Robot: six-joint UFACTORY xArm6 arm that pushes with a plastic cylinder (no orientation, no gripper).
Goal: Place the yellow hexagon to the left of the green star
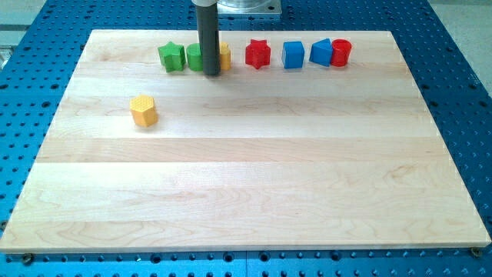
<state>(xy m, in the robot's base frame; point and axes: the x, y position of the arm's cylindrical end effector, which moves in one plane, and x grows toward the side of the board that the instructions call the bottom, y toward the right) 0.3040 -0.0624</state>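
My tip (211,73), the lower end of the straight dark rod, rests on the pale wooden board (246,185) near the view's top; it carries no jaws, so nothing is released, clenched or grasped; it stands in front of the gap between two blocks in the top row.

Taking my tip as the landmark: just to its left, touching or nearly so, sits a green block (195,57), its shape partly covered by the rod and not determinable; further left, just beside that block, the green star block (171,56); just to the right of my tip, a small yellow block (224,55), mostly hidden behind the rod, shape not determinable; further right, in order, a red star block (258,54), a blue square block (293,55), a blue block (321,51) of angular outline, and a red cylinder block (340,53) touching it.

The yellow hexagon block (144,110) lies alone, below and to the left of my tip, well apart from the row; it sits below and slightly left of the green star.

Count: two green, two yellow, two red, two blue; eight blocks in all.

The rod's upper part and its metal mount (247,7) are cut off by the view's top edge; the blue perforated table (461,92) surrounds the board.
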